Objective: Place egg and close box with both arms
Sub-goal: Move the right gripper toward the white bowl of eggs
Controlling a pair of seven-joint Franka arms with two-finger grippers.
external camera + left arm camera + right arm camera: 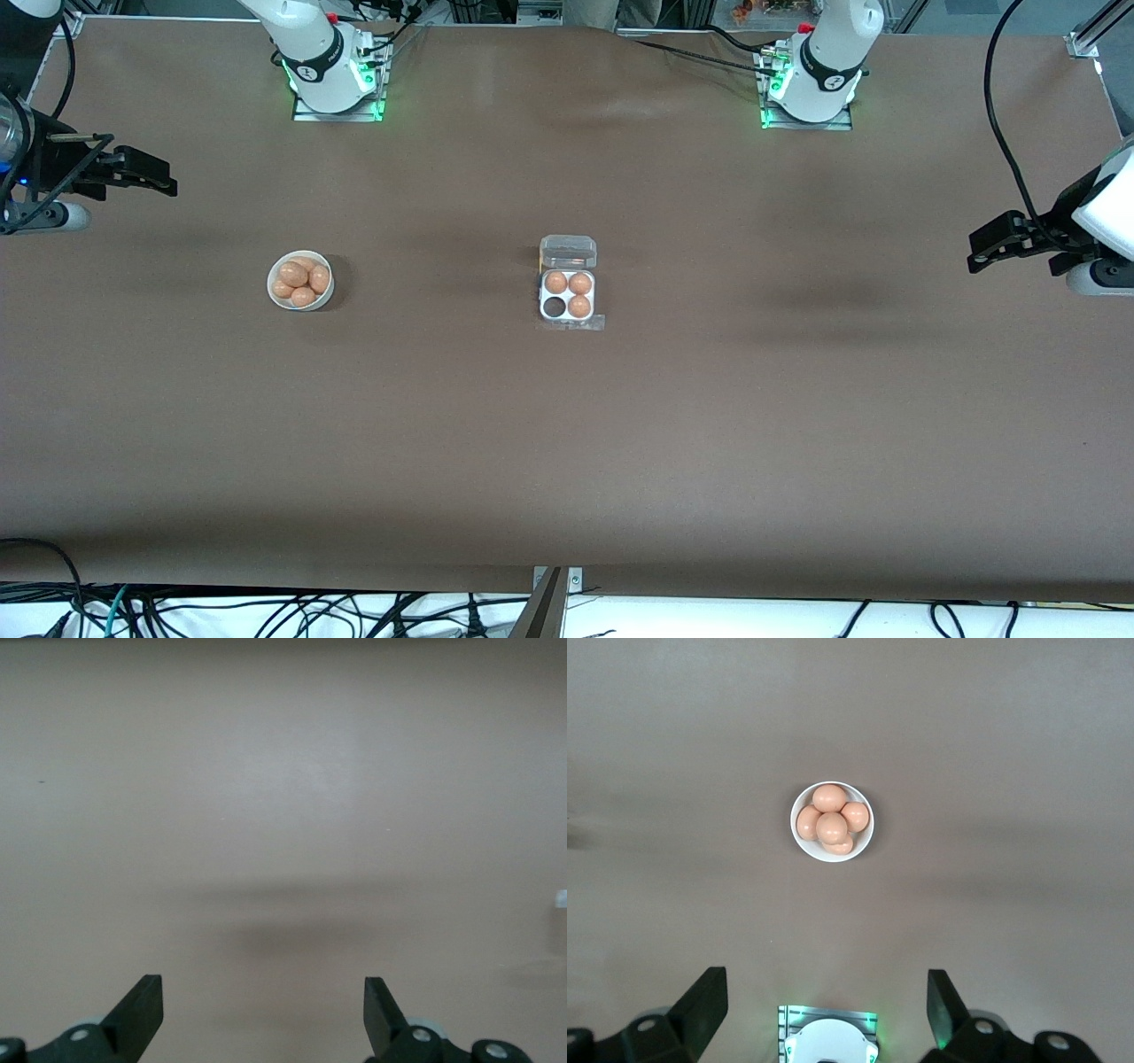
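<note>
The clear egg box (568,295) sits at the table's middle with its lid (568,252) open and lying back toward the robots' bases. Three cells hold orange-brown eggs; the cell (555,307) nearest the front camera, toward the right arm's end, is empty. A white bowl (300,280) with several eggs (294,273) stands toward the right arm's end; it also shows in the right wrist view (832,822). My right gripper (158,180) is open and empty, high over the table's right-arm end. My left gripper (983,251) is open and empty over the left-arm end.
The brown table (567,443) carries only the box and the bowl. The arm bases (335,80) (808,89) stand along the table's edge farthest from the front camera. Cables hang below the nearest edge. The left wrist view shows bare table (283,815).
</note>
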